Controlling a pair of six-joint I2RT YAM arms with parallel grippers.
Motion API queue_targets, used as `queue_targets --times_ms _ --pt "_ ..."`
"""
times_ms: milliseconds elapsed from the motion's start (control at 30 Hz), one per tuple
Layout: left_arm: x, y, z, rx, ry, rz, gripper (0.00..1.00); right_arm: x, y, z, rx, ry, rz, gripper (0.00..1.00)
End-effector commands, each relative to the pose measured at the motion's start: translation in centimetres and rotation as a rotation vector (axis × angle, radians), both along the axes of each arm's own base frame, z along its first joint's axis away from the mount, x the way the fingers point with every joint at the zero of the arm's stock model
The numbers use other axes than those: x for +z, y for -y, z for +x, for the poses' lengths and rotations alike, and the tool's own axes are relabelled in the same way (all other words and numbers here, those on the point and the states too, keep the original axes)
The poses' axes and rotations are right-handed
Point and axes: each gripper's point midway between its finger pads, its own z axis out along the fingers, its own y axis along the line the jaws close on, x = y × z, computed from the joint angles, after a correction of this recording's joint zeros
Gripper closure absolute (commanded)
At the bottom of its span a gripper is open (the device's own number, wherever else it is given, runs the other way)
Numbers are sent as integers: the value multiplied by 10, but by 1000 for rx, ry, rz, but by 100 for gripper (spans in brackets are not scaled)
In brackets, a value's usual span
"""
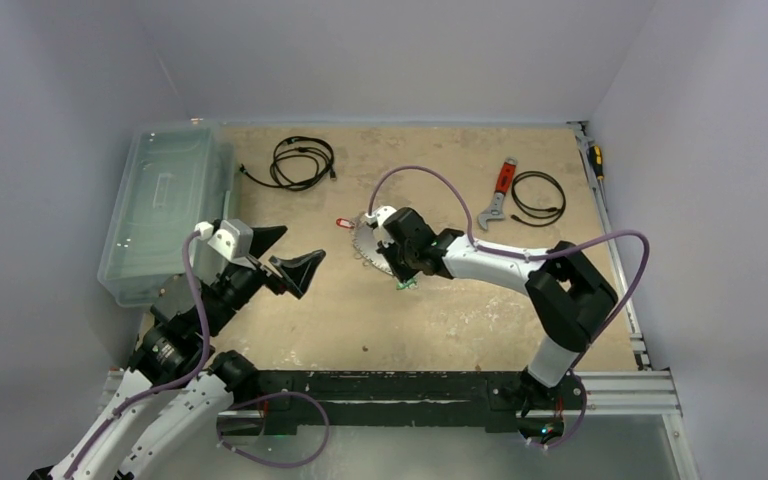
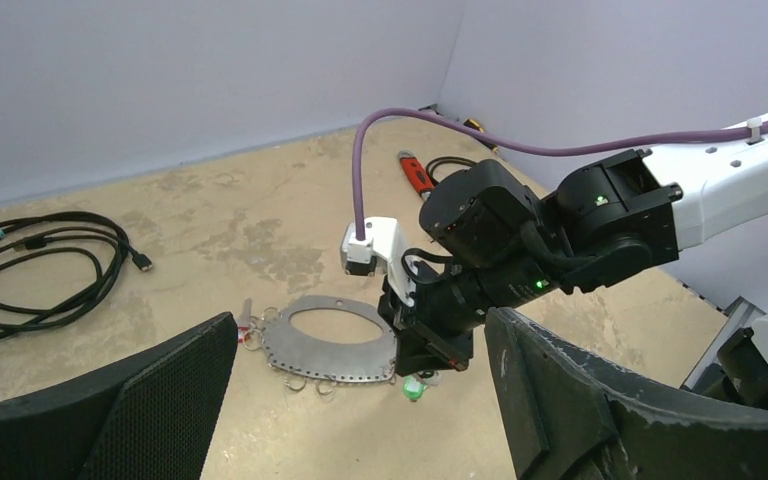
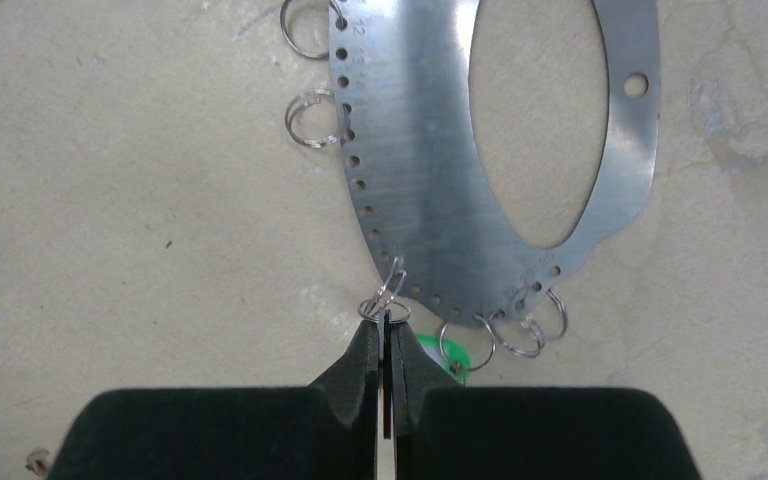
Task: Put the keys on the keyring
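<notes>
right jaws pinch small ring (image 3: 384,300)

Clear bin (image 1: 165,205), black cable (image 1: 300,150), red wrench (image 1: 500,192)

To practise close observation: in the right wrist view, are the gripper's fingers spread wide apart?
No, the right gripper has its fingers pressed together, next to the keyring.

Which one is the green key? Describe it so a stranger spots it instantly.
Start at the keyring, the flat grey holed hoop lying mid-table. At its near edge the right claw is shut, and the green key lies beside its tips. It is the only green piece; the red key lies at the hoop's far-left edge.
</notes>
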Motion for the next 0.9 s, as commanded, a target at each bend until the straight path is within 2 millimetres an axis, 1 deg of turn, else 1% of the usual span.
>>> queue_targets --times_ms 0,67,200,300,333,400,433,467,500,533,567,600,667,733,800,867 --pt "18 -2 -1 2 43 -14 7 16 3 -4 -37 22 48 100" --pt "19 -2 -1 -1 43 -14 7 8 12 -10 -70 -3 27 100" --pt "18 -1 -1 -3 41 -14 7 -8 46 -13 -239 -17 -68 100" --pt "18 -1 -1 -3 40 -16 8 -16 62 -20 -274 -30 -129 100" --pt "18 -1 -1 -3 40 -17 7 -16 68 -20 -285 -22 -150 100" --pt "18 -1 -1 -4 39 -19 7 -13 86 -16 -343 13 -211 100" --pt "18 -1 -1 -5 39 -20 7 -10 91 -12 -364 36 -226 100" --pt "18 0 -1 -6 39 -21 7 -7 90 -8 -372 49 -226 100" --pt "19 0 -2 -9 40 -22 7 -2 84 -4 -373 50 -215 100" --pt "19 0 -1 -10 39 -22 8 -1 79 -3 -369 34 -208 100" --pt "19 1 -2 -12 37 -22 8 0 71 -1 -350 23 -188 100" --pt "18 1 -2 -14 37 -22 8 1 57 -1 -318 -2 -148 100" --pt "18 1 -1 -13 36 -22 8 1 26 -7 -245 -56 -57 100" --pt "18 1 -1 -11 35 -24 8 2 -1 -17 -181 -97 13 100" --pt "18 0 -1 -7 33 -24 8 1 -20 -24 -144 -119 60 100" --pt "17 1 -1 -12 30 -23 8 -7 -33 -28 -118 -148 100 100"
